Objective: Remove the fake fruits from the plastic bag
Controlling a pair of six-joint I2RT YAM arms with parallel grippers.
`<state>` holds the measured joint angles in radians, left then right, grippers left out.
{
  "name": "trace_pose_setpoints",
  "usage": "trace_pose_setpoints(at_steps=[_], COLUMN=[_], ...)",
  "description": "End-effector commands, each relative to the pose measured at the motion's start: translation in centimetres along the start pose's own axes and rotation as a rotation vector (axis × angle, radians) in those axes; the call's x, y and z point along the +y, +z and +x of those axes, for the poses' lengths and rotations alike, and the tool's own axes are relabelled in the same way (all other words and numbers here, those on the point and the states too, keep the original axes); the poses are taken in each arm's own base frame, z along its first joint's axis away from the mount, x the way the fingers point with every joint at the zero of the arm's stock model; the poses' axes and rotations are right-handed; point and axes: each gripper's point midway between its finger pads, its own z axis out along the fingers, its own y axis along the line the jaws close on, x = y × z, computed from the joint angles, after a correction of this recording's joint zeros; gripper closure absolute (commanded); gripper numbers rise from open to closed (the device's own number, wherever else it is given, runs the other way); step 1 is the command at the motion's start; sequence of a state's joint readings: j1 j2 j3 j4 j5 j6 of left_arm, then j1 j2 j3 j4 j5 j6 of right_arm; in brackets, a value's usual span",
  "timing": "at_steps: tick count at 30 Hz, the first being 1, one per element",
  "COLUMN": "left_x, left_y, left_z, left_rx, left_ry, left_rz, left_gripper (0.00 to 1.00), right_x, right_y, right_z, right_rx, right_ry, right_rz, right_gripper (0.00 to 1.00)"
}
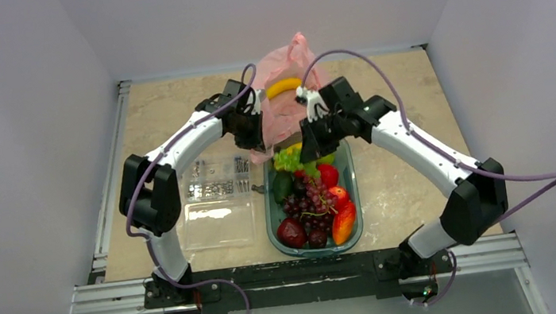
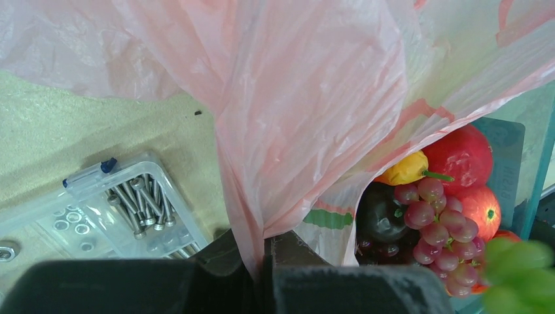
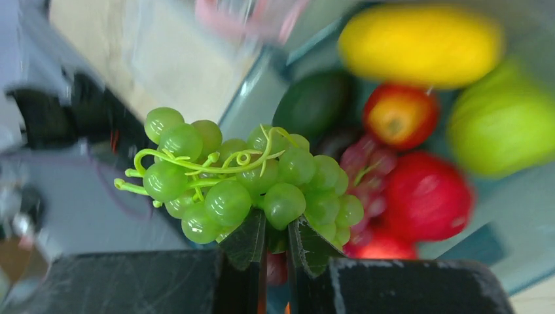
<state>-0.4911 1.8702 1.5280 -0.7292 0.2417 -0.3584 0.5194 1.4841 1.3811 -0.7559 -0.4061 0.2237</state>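
Note:
The pink plastic bag (image 1: 285, 112) is bunched up at the far middle of the table, with a yellow banana (image 1: 283, 87) showing at its mouth. My left gripper (image 1: 253, 134) is shut on a fold of the bag (image 2: 294, 98), with the film pinched between its jaws (image 2: 265, 256). My right gripper (image 1: 311, 150) is shut on the green grape bunch (image 3: 249, 180) and holds it over the far end of the green tray (image 1: 269, 214). In the tray lie a red apple (image 1: 328, 173), an orange-red mango (image 1: 344, 221) and other fruits.
The tray also holds a purple grape bunch (image 1: 308, 201), a stubby yellow fruit (image 3: 419, 46) and a green apple (image 3: 504, 124). A clear box of screws (image 1: 217, 176) and its lid (image 1: 215, 225) lie left of the tray.

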Motion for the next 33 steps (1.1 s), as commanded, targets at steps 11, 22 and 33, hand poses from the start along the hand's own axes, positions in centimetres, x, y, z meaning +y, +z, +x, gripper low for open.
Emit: trace_pose_setpoints(at_steps=[11,22,33], left_x=[-1.6,-1.4,-1.0], left_y=[-1.9,-1.6,-1.1], left_z=[-1.6,-1.5,-1.3], left_rx=[-0.068,-0.062,-0.054], left_ry=[-0.005,-0.018,-0.023], left_rz=[0.058,0.053,0.034], left_gripper=[1.00,1.00,1.00], right_x=[2.0,3.5,-1.3], right_y=[1.9,0.2,1.9], right_z=[10.2,2.2,-14.5], right_rx=[0.239,-0.001,-0.462], right_ry=[0.091,-0.060,-0.216], right_rz=[-0.053,-0.042,0.268], right_gripper=[0.63,0.23,0.43])
